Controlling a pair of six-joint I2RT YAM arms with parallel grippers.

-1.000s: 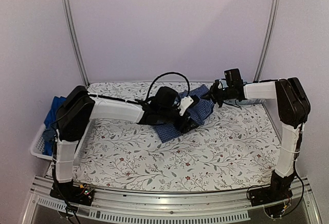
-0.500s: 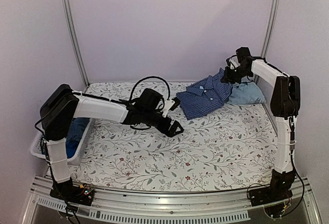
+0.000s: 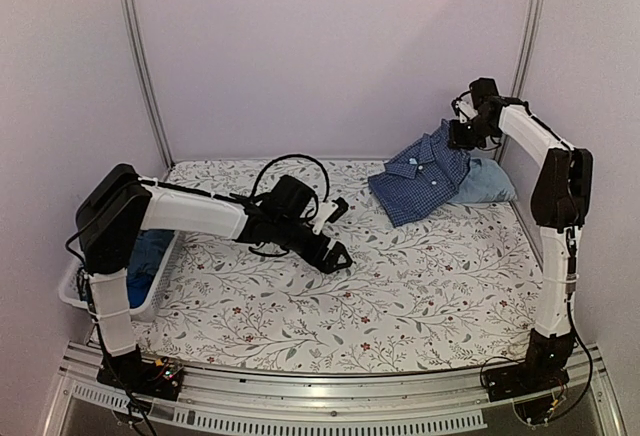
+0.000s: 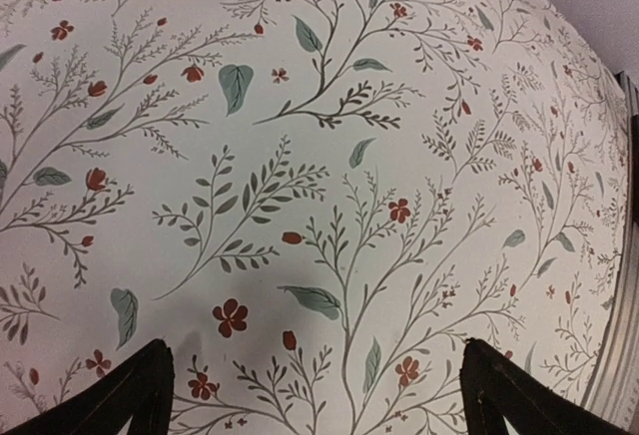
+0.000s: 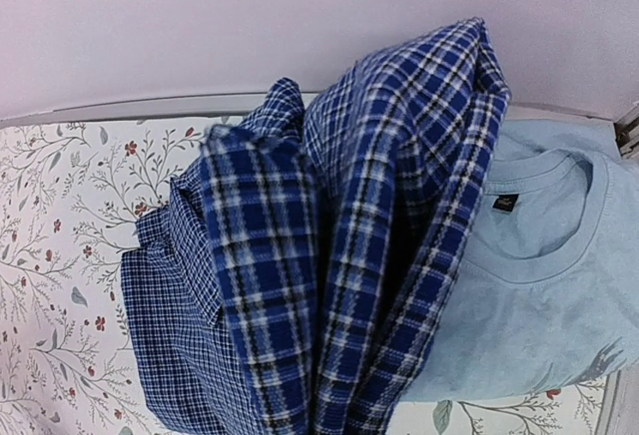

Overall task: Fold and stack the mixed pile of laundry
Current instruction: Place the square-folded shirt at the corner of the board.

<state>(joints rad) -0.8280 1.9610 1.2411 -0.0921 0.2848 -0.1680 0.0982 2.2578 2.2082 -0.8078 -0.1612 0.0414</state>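
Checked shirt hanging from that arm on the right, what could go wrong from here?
1. The right gripper pinches the checked shirt at one spot; it hangs bunched, so its fold could fall apart or it could slip free.
2. It overlaps the light-blue shirt, which may get dragged or rumpled.
3. The left gripper stands open, apart, giving no support.

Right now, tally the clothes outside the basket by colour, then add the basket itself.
Checked shirt: 1
Light-blue tee: 1
Basket: 1
Total: 3
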